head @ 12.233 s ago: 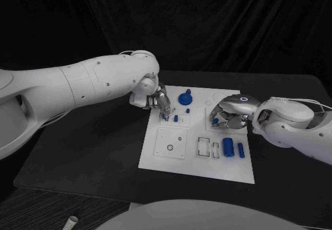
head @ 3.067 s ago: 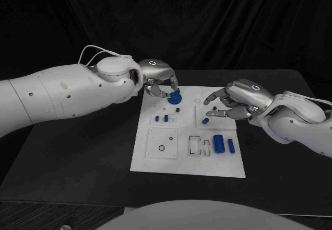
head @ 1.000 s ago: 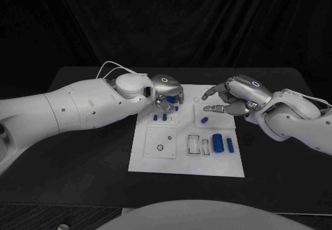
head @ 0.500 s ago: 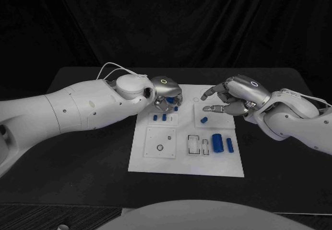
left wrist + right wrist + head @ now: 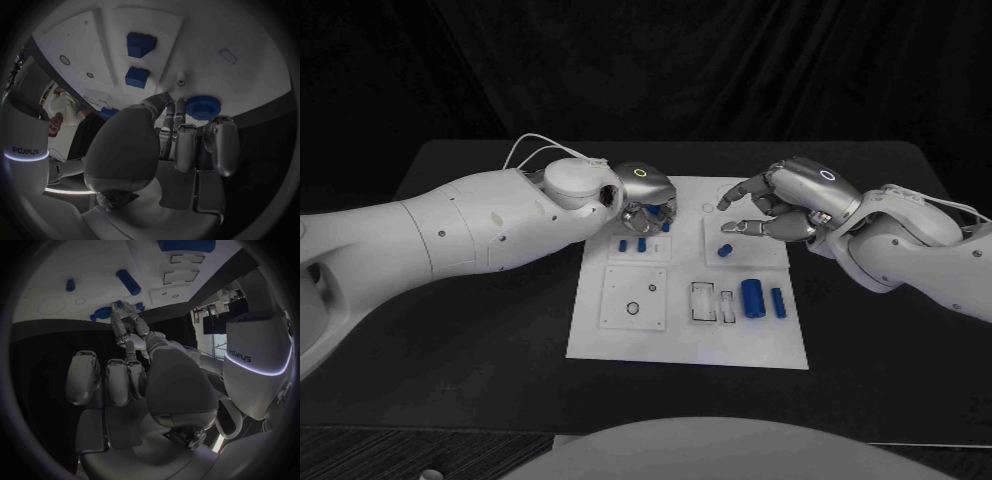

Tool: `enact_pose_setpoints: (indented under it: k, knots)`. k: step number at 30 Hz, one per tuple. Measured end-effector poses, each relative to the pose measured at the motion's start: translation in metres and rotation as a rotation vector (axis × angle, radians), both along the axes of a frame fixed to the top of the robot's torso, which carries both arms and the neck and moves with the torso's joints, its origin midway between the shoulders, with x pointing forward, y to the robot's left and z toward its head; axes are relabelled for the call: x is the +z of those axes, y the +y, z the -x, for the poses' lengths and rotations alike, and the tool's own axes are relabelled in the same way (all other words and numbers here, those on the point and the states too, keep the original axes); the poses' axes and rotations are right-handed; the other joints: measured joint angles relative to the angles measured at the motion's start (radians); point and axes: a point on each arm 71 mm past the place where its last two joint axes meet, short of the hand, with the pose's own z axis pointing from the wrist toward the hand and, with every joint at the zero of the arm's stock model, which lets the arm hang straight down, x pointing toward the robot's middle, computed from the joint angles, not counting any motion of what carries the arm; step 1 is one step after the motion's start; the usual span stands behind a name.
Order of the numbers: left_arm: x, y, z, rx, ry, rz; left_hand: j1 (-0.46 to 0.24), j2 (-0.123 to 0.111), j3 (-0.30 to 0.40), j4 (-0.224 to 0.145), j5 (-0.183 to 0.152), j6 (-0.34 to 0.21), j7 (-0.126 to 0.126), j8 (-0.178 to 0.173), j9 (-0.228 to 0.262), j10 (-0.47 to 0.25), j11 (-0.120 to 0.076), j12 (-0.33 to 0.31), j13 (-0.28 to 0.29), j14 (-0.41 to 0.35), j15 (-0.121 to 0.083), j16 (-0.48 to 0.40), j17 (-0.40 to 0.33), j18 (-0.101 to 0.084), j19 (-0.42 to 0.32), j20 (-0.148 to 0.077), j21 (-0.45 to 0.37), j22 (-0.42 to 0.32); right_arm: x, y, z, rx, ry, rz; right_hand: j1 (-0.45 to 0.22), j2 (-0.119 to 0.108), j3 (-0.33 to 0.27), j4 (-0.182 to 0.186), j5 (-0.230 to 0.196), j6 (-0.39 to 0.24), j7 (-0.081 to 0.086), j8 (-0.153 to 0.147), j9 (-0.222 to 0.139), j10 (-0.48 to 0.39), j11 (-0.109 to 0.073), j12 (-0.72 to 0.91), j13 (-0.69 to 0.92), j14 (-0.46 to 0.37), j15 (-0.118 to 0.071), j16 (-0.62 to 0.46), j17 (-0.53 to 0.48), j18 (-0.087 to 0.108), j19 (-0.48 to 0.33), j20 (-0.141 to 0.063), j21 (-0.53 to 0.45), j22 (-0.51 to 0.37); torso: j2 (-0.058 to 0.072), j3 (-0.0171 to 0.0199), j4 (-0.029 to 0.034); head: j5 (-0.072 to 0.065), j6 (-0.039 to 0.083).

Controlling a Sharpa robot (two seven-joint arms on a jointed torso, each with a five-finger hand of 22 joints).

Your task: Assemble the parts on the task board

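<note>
Beside the blue gear (image 5: 202,106) at the task board (image 5: 687,345)'s far edge, the left hand (image 5: 646,199) is apparently at the small blue peg; gripping it is probably next. The right hand (image 5: 776,208) is hovering, fingers spread, holding nothing.

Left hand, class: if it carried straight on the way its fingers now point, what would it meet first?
Most likely the blue gear: in the left wrist view the left hand has its fingertips right beside it, with the white task board beyond. Whether they already touch is unclear.
</note>
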Motion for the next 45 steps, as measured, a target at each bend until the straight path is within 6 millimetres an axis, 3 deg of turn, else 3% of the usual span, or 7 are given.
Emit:
enact_pose_setpoints:
  k: [7,9,12,16,29,39,45]
  knots:
    - [-0.0003,-0.0001,-0.0006,-0.003,-0.001,0.003,0.004,0.004,0.007,-0.007,0.005,0.016,0.001,0.008,0.001,0.008,-0.005,0.001,-0.010,0.000,0.000,0.000,0.000,0.000,-0.004,-0.004,-0.018,0.000,-0.0003,0.0003,-0.0003,0.000,0.003,0.002,0.000,0.000,0.000,0.000,0.000,0.000,0.000,0.000,0.000,0.000,0.000,0.000,0.000,0.000,0.000,0.000,0.000,0.000,0.000,0.000,0.000,0.000,0.001,0.0000,-0.0001,0.000,0.000]
    - [-0.0002,-0.0001,-0.0007,-0.005,-0.002,0.005,0.004,0.004,0.007,-0.007,0.005,0.003,-0.011,-0.002,-0.003,0.009,-0.005,0.001,-0.018,0.000,0.000,0.000,0.000,0.000,-0.010,-0.002,-0.019,0.000,-0.0004,0.0005,-0.0004,0.000,0.004,0.003,0.000,0.000,0.000,0.000,0.000,0.000,0.000,0.004,0.000,0.000,0.000,-0.004,-0.002,0.000,0.000,0.000,0.000,0.000,0.000,0.000,0.000,0.000,0.001,0.0000,-0.0004,0.001,0.000]
    - [-0.0001,-0.0004,-0.0005,-0.007,-0.003,0.008,-0.002,-0.002,0.007,-0.007,-0.005,-0.022,-0.018,-0.011,-0.011,0.005,-0.001,0.000,-0.028,0.000,0.000,0.000,0.000,0.000,-0.011,-0.004,-0.024,0.000,-0.0006,0.0007,-0.0005,0.000,0.006,0.004,0.000,0.000,0.000,0.000,0.000,0.000,0.000,0.004,0.000,0.000,0.000,-0.004,-0.002,0.000,0.000,0.000,0.000,0.000,0.000,0.000,0.000,0.000,0.001,0.0000,-0.0007,0.001,0.000]
    - [-0.0002,-0.0007,-0.0002,-0.011,-0.004,0.010,-0.013,-0.013,0.004,-0.010,-0.043,-0.084,-0.031,-0.011,-0.026,0.000,0.004,-0.009,-0.042,0.000,0.000,-0.005,0.000,0.000,-0.015,0.000,-0.028,0.000,-0.0008,0.0006,-0.0006,0.000,0.009,0.005,0.000,0.000,0.003,-0.003,0.004,0.004,-0.004,0.004,0.001,-0.004,0.004,-0.004,-0.002,0.000,0.000,-0.004,-0.002,0.000,0.000,0.000,0.000,0.000,0.002,0.0000,-0.0010,0.001,0.000]
    - [-0.0016,-0.0038,0.0039,-0.030,0.000,0.016,-0.012,-0.022,-0.003,-0.017,-0.073,-0.083,-0.036,0.002,-0.026,0.014,0.000,0.000,-0.049,0.000,0.000,-0.005,0.000,0.000,-0.014,0.000,-0.032,0.000,-0.0015,0.0006,-0.0008,-0.002,0.018,0.010,0.004,0.004,0.003,-0.003,0.004,0.011,-0.004,0.008,0.002,-0.004,0.004,-0.004,-0.004,0.000,0.000,-0.004,-0.003,0.000,0.000,0.000,-0.005,0.000,0.001,0.0004,0.0004,-0.002,0.000]
    - [-0.0024,-0.0050,0.0056,-0.040,0.001,0.020,0.001,-0.009,0.004,-0.024,-0.004,-0.034,-0.029,0.036,-0.011,0.027,-0.005,0.026,-0.035,0.000,0.000,-0.005,0.000,0.000,-0.014,0.000,-0.032,0.000,-0.0019,0.0006,-0.0009,-0.003,0.023,0.013,0.004,0.004,0.003,-0.003,0.004,0.011,-0.004,0.008,0.002,-0.004,0.004,-0.008,-0.006,0.000,0.000,-0.004,-0.004,0.000,0.000,0.000,-0.009,0.000,0.000,0.0006,0.0018,0.001,0.000]
    - [-0.0027,-0.0053,0.0061,-0.045,0.000,0.023,0.008,0.006,0.009,-0.034,0.016,-0.005,-0.012,0.053,-0.002,0.039,-0.015,0.042,-0.028,0.003,-0.004,-0.005,0.000,0.000,-0.014,0.000,-0.032,0.000,-0.0021,0.0004,-0.0010,-0.005,0.027,0.014,0.004,0.004,0.003,-0.003,0.004,0.011,-0.004,0.008,0.002,-0.004,0.004,-0.008,-0.008,0.000,0.000,-0.004,-0.004,0.000,0.000,0.000,-0.009,0.000,0.001,0.0007,0.0021,0.003,0.000]
